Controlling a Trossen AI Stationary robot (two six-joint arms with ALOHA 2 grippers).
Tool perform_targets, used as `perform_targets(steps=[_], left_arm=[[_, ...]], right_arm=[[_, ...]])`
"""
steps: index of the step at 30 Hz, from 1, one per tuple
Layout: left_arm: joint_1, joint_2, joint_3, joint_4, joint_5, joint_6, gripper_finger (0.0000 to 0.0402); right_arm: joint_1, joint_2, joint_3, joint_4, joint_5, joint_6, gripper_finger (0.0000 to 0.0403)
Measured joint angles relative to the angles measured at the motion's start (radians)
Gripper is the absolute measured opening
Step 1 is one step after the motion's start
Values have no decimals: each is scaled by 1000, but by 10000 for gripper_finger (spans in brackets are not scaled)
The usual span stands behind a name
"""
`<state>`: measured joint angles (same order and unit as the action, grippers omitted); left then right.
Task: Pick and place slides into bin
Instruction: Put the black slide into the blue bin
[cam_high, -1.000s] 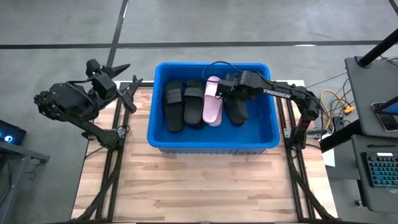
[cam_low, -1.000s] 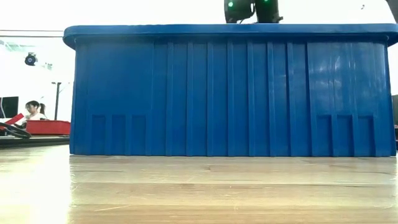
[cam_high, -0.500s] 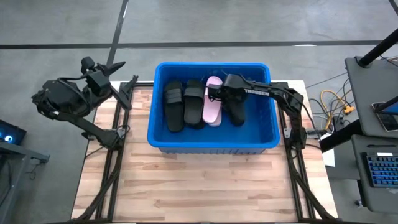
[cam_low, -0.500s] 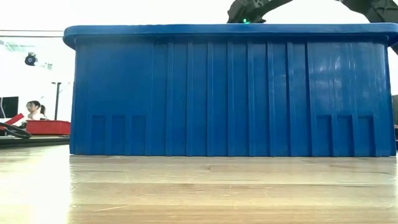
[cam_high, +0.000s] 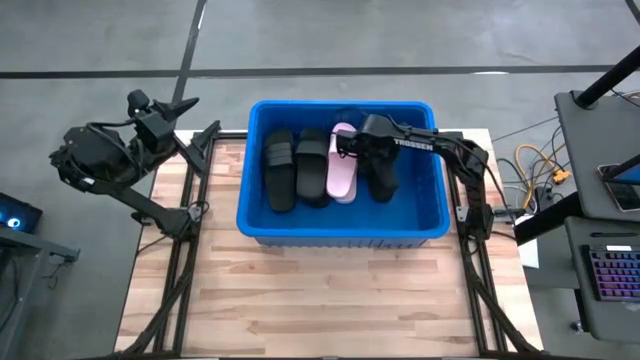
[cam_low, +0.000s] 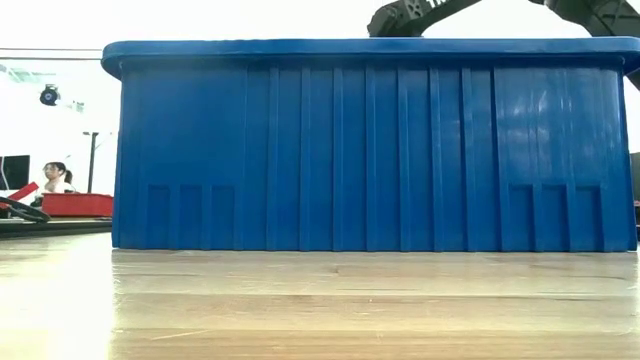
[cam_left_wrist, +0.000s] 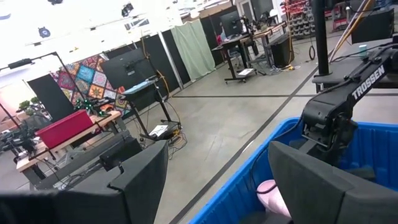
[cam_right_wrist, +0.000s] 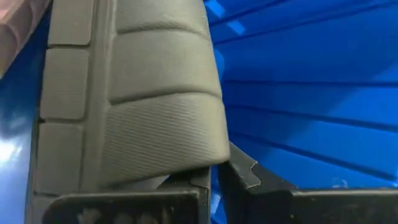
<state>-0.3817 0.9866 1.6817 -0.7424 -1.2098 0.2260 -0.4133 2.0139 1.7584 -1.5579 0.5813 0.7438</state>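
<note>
A pale wooden desk (cam_high: 330, 290) stands on grey floor (cam_high: 320, 40). A keyboard (cam_high: 612, 280) lies to its right. A person (cam_low: 57, 178) sits behind a red box (cam_low: 75, 204).

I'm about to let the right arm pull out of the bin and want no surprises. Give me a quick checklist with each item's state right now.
1. All slides in the bin: ok, the black slides and the pink slides lie inside.
2. Right gripper free of a slide: cannot tell; it is shut, right beside a black slide in its wrist view.
3. Left gripper clear of the bin: ok, open, off the table's left edge.
4. Table free of stray slides: ok, none visible.
</note>
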Motion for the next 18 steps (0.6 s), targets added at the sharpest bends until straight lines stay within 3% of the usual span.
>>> perform_targets(steps=[18], left_arm=[[0,0,0,-9,3,0,262]], right_arm=[[-10,-35,0,8,19,15,8]])
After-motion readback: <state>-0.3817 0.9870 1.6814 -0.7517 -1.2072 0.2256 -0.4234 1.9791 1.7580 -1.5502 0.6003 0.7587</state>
